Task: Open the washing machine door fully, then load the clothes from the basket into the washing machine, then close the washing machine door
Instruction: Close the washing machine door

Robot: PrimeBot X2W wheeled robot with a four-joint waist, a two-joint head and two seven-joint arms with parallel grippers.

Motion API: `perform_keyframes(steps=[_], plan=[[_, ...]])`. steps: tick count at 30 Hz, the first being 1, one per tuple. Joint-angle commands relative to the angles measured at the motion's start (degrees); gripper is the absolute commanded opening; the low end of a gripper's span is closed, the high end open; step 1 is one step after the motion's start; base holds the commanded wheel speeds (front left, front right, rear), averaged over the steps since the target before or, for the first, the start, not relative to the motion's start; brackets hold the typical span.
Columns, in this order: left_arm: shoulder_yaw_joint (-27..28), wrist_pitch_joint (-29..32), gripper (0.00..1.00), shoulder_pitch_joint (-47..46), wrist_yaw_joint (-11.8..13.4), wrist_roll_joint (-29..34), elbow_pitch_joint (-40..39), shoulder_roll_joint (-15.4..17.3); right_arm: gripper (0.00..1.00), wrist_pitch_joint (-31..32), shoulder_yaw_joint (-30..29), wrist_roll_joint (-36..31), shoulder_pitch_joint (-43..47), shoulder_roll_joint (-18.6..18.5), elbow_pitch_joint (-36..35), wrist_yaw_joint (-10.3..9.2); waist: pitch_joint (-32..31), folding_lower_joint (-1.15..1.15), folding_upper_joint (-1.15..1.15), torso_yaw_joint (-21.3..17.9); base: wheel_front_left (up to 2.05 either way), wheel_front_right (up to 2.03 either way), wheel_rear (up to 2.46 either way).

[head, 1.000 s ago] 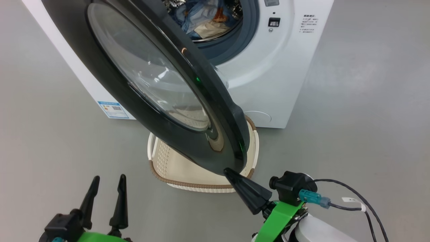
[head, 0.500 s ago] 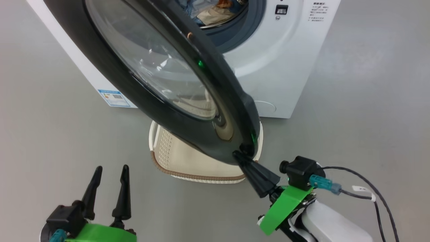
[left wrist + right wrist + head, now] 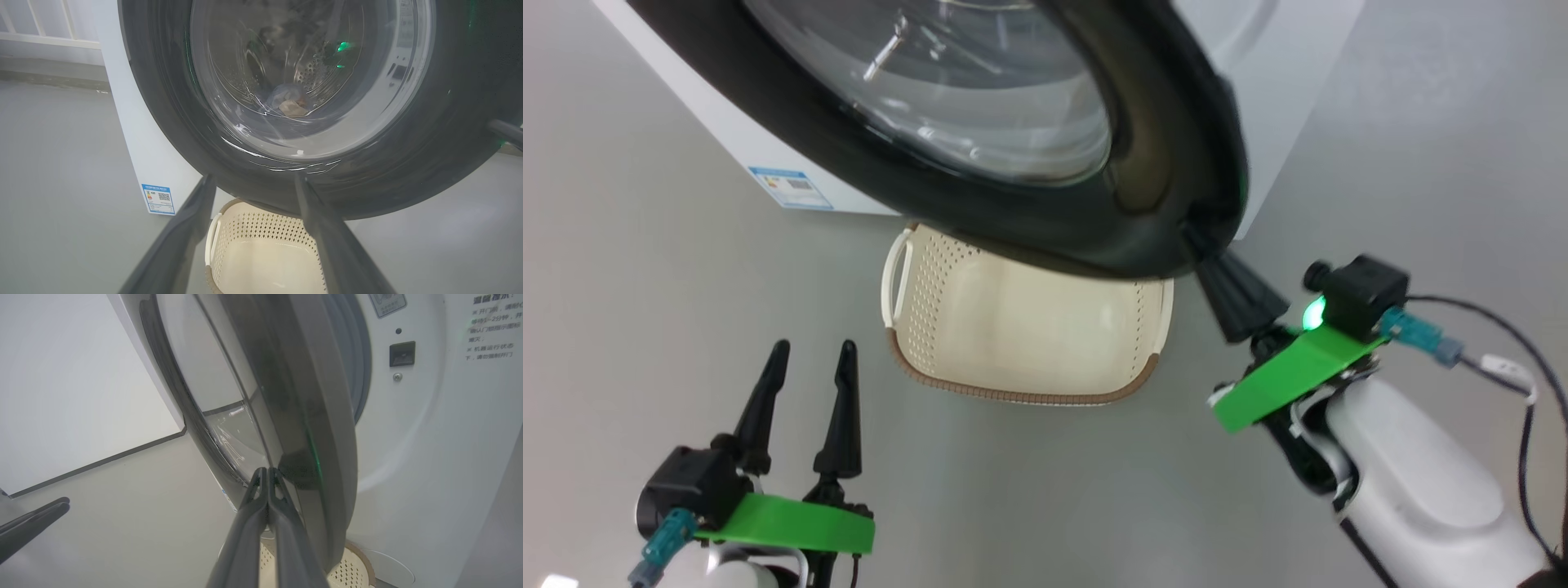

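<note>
The big white boxy front-loading washing machine (image 3: 1290,122) stands on the grey floor (image 3: 645,327). Its large round door with a wide glossy black ring around domed clear glass (image 3: 980,220) is swung partway out from the front. In the right wrist view a gap shows between the door's inner side and the white front panel. Below the door, on the floor just before the machine, sits the small rectangular cream plastic basket with perforated sides and a brown woven-look rim (image 3: 1013,396); the door's lower edge hangs over its far end. The right gripper (image 3: 1209,261) reaches up at the lower right of the door, its two dark fingers pressed together with nothing between them, their tips against the door's outer black rim. The left gripper (image 3: 814,349) is held high above the floor left of the basket, well apart from it, fingers spread and holding nothing. Through the glass in the left wrist view, the light-blue clothes with a cream patch (image 3: 288,102) lie inside the steel drum. A blue label sticker (image 3: 791,188) marks the machine's lower corner.
</note>
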Motion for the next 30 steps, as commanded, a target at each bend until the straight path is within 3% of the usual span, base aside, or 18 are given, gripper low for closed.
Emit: perform_keyframes(steps=[1,30], plan=[[1.58,-0.61,1.0,-1.83,0.03,0.37,-1.79,1.02,0.0,-0.31,-1.03,-0.52,-1.8,0.05,-1.11,-0.02,1.72,0.0,0.0,0.64,0.0,0.0,0.0],[-2.95,-0.61,1.0,-9.61,0.03,0.29,-4.28,-1.24,0.0,-0.31,-16.62,-2.43,-19.61,-2.33,5.5,-0.02,10.97,0.0,0.0,6.63,0.0,0.0,0.0]])
